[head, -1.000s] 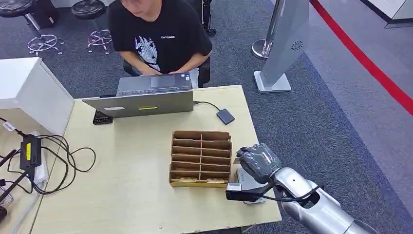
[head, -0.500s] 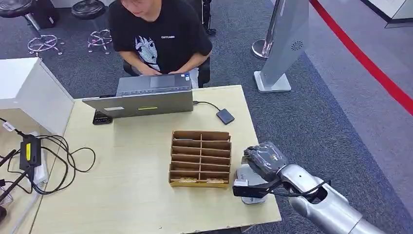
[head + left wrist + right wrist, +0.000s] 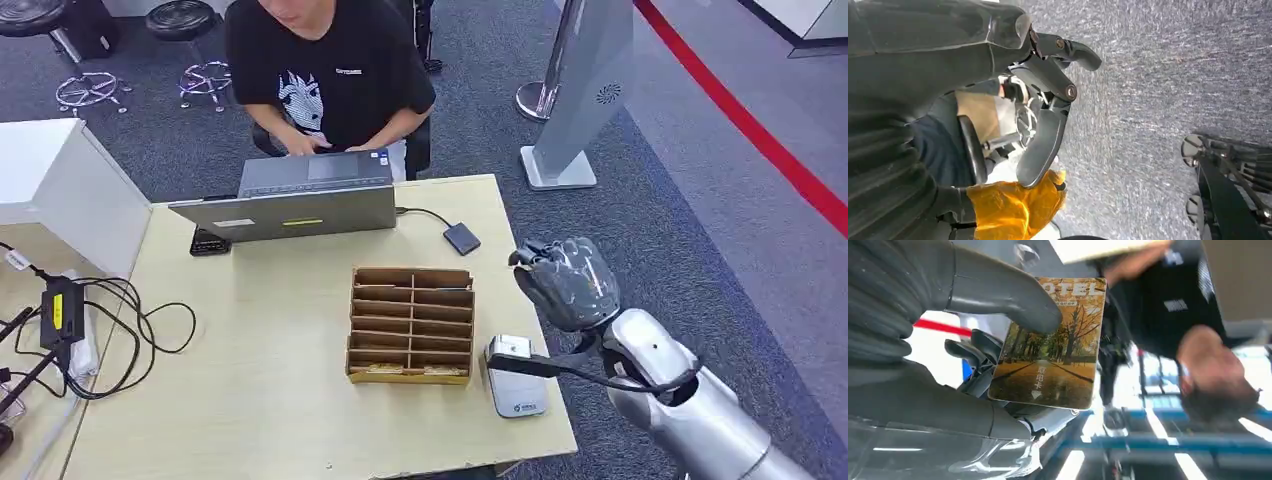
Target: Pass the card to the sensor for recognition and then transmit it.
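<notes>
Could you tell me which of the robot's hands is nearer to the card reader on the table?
Right. The right hand, holding the card, is raised just beyond the card reader at the table's right edge. The left hand hangs over the carpet floor.

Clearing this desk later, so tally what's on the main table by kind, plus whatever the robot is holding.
Laptop: 1
Cardboard organizer: 1
Card reader: 1
Small dark drive on a cable: 1
Small black object by the laptop: 1
Card, held by the right hand: 1
Total: 6
</notes>
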